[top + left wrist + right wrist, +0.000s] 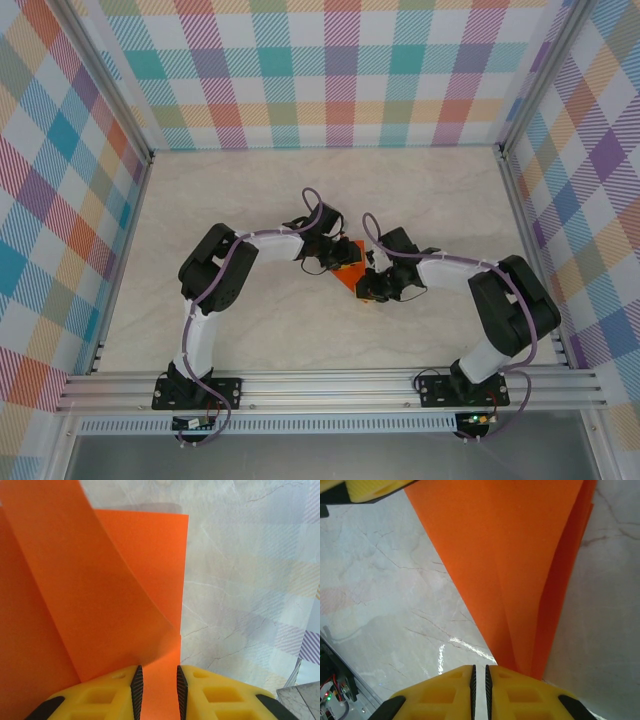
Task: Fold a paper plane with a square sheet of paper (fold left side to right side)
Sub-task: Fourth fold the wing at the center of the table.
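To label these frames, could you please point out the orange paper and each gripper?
orange paper (90, 590), left wrist view, on its lifted flap
left gripper (158, 680), left wrist view, between its fingertips
right gripper (479, 672), right wrist view, between its fingertips

Plain orange paper (125, 580) (pastel plaid walls (340, 70))

We see bright, even light, a faint shadow beside the paper (100, 605) and a glare streak on the table (441, 656).
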You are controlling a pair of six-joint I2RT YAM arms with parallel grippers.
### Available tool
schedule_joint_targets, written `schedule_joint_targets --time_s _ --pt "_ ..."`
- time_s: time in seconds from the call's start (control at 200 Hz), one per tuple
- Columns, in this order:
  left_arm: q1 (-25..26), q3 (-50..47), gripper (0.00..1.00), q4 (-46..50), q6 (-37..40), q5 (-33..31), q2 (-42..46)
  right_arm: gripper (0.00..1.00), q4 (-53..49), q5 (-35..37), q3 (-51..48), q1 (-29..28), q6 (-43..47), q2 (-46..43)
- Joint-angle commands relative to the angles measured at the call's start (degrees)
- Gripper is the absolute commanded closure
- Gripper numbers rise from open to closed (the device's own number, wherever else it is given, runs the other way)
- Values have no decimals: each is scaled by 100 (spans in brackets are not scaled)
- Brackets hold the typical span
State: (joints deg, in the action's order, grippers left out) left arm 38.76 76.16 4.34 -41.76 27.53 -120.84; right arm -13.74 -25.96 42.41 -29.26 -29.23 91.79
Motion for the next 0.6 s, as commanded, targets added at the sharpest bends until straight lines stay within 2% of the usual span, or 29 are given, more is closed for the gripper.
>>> schedule_joint_targets --time_s 0.0,0.595 --pt "8 -132 73 269 52 -213 -177 84 227 -12 75 42 -128 66" --pt "8 -144 73 287 66 -230 -166 84 249 144 -379 135 -162 181"
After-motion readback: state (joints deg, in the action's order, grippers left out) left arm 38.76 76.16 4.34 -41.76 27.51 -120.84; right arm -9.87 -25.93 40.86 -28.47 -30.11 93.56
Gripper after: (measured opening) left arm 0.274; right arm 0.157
